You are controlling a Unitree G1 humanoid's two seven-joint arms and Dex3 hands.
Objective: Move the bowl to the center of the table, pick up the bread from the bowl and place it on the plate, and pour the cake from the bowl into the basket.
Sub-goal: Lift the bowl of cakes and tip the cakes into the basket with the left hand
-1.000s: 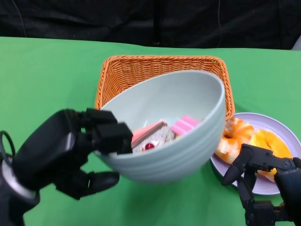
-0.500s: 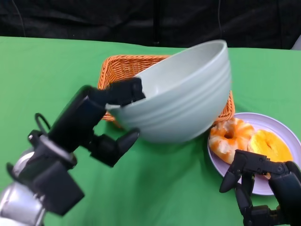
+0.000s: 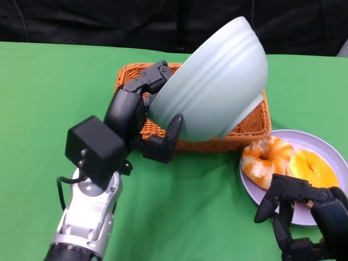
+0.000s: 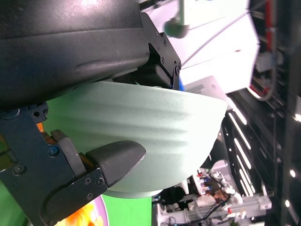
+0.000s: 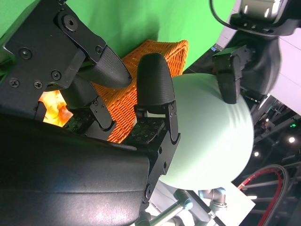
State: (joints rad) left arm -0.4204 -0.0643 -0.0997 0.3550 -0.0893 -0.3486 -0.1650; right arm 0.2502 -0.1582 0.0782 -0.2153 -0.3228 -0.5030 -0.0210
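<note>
The left robot hand (image 3: 142, 117) grips the pale green ribbed bowl (image 3: 215, 81), tipped steeply over the orange wicker basket (image 3: 247, 128); holding it centred should land the cake inside. The right robot hand (image 3: 304, 209) rests empty, fingers closed.

A green cloth-covered surface (image 3: 49, 98) fills most of the frame; a black curtain backdrop (image 3: 109, 22) runs along the top edge.

bowl (image 3: 217, 87) tipped over basket (image 3: 247, 125), plate (image 3: 326, 157) right of basket
</note>
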